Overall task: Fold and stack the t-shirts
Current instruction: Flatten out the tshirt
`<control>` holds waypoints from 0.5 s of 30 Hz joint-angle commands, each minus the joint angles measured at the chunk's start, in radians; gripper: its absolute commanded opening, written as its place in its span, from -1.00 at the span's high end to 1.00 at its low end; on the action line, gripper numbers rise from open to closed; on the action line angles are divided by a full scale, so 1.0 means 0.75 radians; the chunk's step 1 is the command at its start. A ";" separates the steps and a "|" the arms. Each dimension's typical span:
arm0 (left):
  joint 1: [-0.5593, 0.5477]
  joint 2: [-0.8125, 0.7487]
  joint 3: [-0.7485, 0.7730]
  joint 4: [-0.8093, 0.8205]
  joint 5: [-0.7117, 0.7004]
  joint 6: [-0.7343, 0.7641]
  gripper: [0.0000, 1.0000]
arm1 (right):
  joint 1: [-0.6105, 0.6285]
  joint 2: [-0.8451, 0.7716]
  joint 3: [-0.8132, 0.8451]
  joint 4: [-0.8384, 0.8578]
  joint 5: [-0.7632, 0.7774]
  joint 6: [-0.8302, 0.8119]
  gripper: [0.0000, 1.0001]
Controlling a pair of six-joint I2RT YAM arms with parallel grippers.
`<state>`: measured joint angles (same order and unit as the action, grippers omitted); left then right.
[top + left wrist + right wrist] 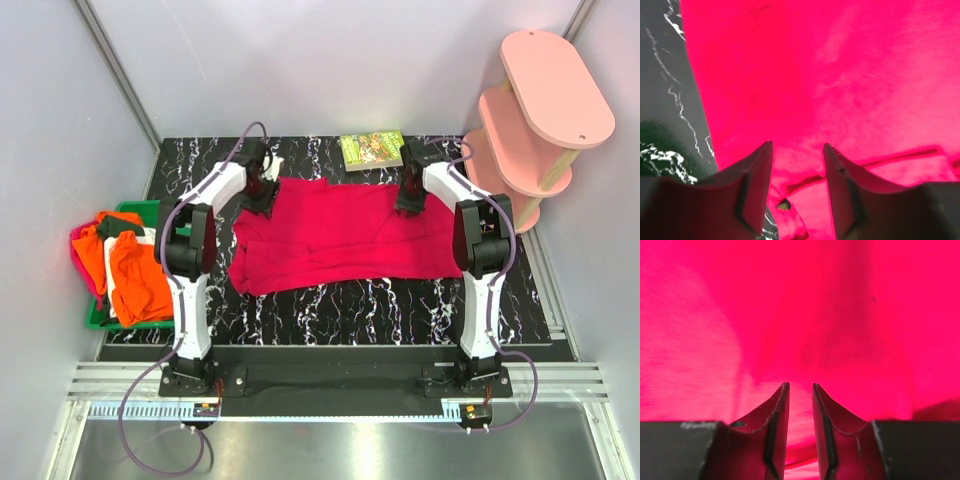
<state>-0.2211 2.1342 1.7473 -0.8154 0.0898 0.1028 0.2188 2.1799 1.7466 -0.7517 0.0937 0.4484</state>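
Your crimson t-shirt (340, 235) lies spread mid-desk, seemingly ready for its next fold. Left fingers (767, 152) half-parted, right fingers (784, 392) barely parted, both empty over its far edge. Next, pinch that edge and draw it nearward.

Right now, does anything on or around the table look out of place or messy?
The crimson t-shirt lies askew and rumpled, its near-left corner jutting out. In the green bin at the left, orange, white and magenta shirts are heaped unfolded, spilling over the rim. A small book sits at the far edge of the table.
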 commanded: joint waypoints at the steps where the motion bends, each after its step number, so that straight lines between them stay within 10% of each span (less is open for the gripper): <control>1: 0.006 0.067 0.030 0.063 -0.189 0.002 0.15 | 0.001 -0.139 -0.052 0.078 0.033 -0.007 0.36; 15: 0.092 0.378 0.429 -0.199 -0.267 -0.002 0.19 | -0.003 -0.207 -0.050 0.076 0.063 -0.025 0.31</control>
<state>-0.1940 2.3539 1.9961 -0.9134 -0.0635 0.0998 0.2188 2.0506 1.6917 -0.7109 0.1150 0.4446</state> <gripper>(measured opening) 0.398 0.340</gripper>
